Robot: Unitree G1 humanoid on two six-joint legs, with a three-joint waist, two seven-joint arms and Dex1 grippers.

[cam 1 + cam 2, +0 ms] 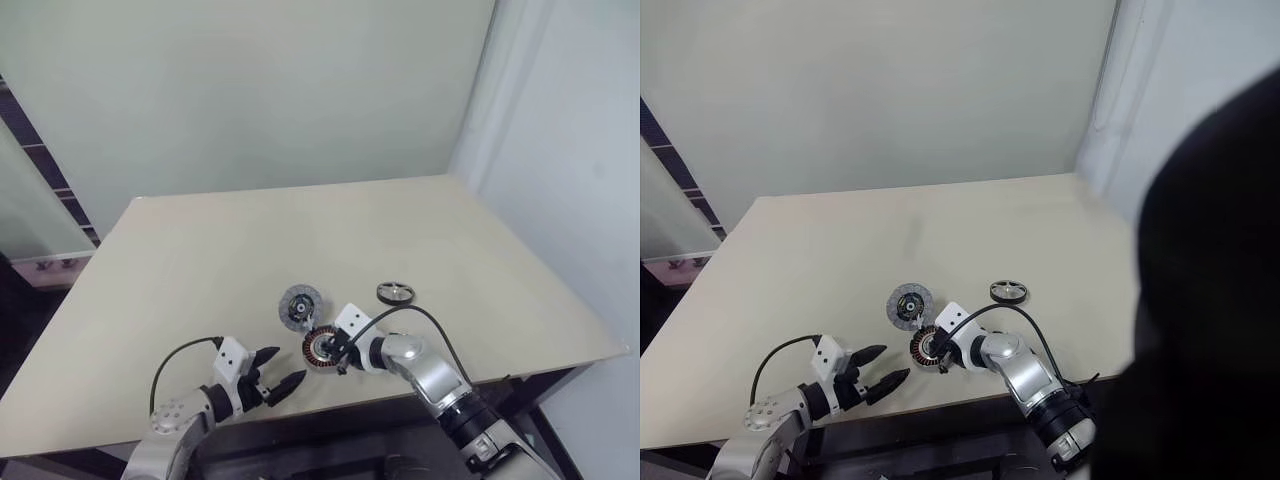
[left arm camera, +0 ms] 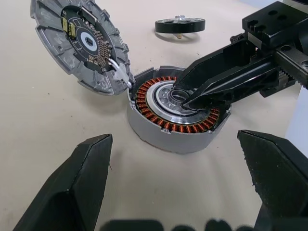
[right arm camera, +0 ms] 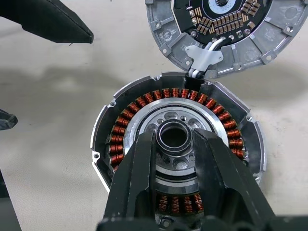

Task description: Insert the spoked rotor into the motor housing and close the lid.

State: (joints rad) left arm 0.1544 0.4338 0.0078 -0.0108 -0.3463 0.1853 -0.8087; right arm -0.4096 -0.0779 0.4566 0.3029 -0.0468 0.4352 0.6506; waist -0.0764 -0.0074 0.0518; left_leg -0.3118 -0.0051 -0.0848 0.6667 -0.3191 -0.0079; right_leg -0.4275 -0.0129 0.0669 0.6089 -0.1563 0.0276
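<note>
The motor housing [image 3: 120,139] sits near the table's front edge, its ring of copper windings showing around a silver centre. My right gripper [image 3: 173,139] reaches in from the right, its two black fingers shut on either side of the housing's raised centre hub. The grey lid [image 2: 82,43] lies open just beyond the housing with its circuit side up, joined to it by short white wires. The spoked rotor [image 1: 396,293] rests by itself on the table, farther back and to the right. My left gripper [image 1: 280,370] hangs open a short way left of the housing, touching nothing.
The beige table [image 1: 200,260] stretches far back towards a pale wall. Its front edge runs just below both grippers. A black cable [image 1: 420,315] loops above my right wrist. A large dark blurred shape [image 1: 1220,300] covers the right side of the right eye view.
</note>
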